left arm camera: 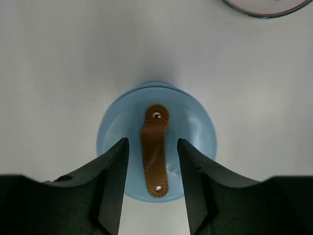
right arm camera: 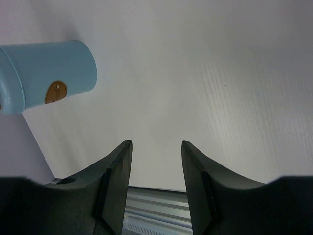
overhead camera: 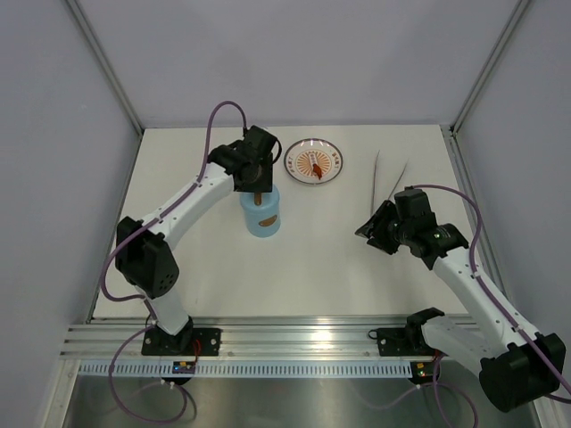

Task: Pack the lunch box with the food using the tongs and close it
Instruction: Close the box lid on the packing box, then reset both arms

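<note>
- Lunch box [overhead camera: 260, 218] stands upright on the table [overhead camera: 339, 259] with its lid [left arm camera: 195, 127] on. The left hand [left arm camera: 152, 143] hovers above, fingers apart either side of the brown strap [left arm camera: 154, 161].
- Right hand [right arm camera: 155, 144] is apart and empty, near the tongs [overhead camera: 390, 174].
- Food [overhead camera: 315, 166] lies on the plate [overhead camera: 292, 168], so the likely next move is pinching the strap to lift the lid.

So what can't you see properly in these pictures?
- Inside of the lunch box: hidden in every view, because its lid is on.
- The plate, left wrist view: cut off by the top edge, only a bit of rim shows.
- The food on the plate, top view: too small to name.
- The tongs: outside both wrist views.
- The lunch box, right wrist view: cut by the left edge.
</note>
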Controlling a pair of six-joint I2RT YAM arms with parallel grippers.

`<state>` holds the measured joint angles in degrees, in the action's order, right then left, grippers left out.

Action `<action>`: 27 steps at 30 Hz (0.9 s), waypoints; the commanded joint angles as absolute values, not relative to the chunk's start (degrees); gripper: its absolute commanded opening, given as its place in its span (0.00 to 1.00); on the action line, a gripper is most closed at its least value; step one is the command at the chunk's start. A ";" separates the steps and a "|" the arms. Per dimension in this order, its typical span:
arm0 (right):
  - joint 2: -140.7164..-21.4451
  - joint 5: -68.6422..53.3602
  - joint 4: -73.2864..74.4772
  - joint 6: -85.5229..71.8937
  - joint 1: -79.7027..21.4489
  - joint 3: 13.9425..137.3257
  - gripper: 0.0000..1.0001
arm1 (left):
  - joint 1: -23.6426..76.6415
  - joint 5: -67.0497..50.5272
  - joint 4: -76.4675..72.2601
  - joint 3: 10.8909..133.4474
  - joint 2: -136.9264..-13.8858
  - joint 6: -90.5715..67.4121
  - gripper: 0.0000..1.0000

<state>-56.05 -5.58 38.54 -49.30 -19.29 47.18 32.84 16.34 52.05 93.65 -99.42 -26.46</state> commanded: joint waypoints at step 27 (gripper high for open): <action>-54.84 25.39 55.98 -36.13 -18.81 65.91 1.00 | 33.31 18.90 43.77 81.57 -61.88 -20.83 0.99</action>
